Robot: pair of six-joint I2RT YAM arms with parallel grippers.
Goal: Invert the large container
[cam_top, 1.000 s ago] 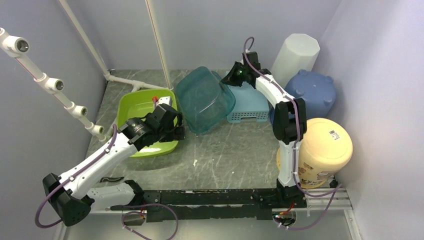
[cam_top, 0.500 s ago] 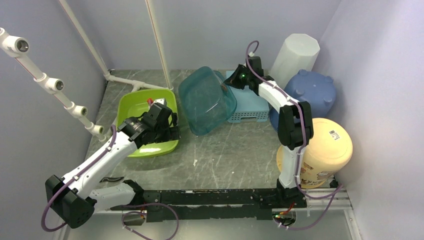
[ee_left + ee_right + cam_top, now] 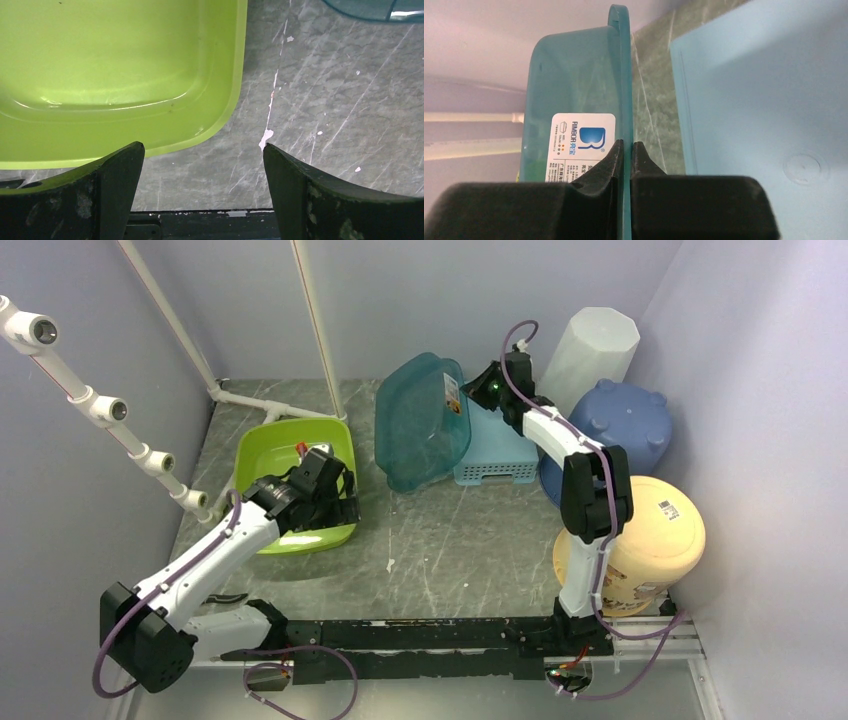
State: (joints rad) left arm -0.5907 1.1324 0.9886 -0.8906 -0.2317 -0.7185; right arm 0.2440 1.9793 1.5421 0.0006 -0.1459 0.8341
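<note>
From overhead, I see the large teal container (image 3: 420,425) tipped up on its side at the back of the table (image 3: 470,540), between the green basin (image 3: 275,455) and the light-blue basket (image 3: 500,455); the right gripper (image 3: 478,392) grips its rim. My left wrist camera shows the left gripper (image 3: 202,150) spread wide, empty, at the basin's corner; the right wrist camera shows both fingers pinched on the teal rim beside a white label (image 3: 581,137).

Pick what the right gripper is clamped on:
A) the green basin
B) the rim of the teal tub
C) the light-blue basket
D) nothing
B: the right gripper pinches the thin rim of the teal tub, which shows edge-on between its closed fingers in the right wrist view.
</note>
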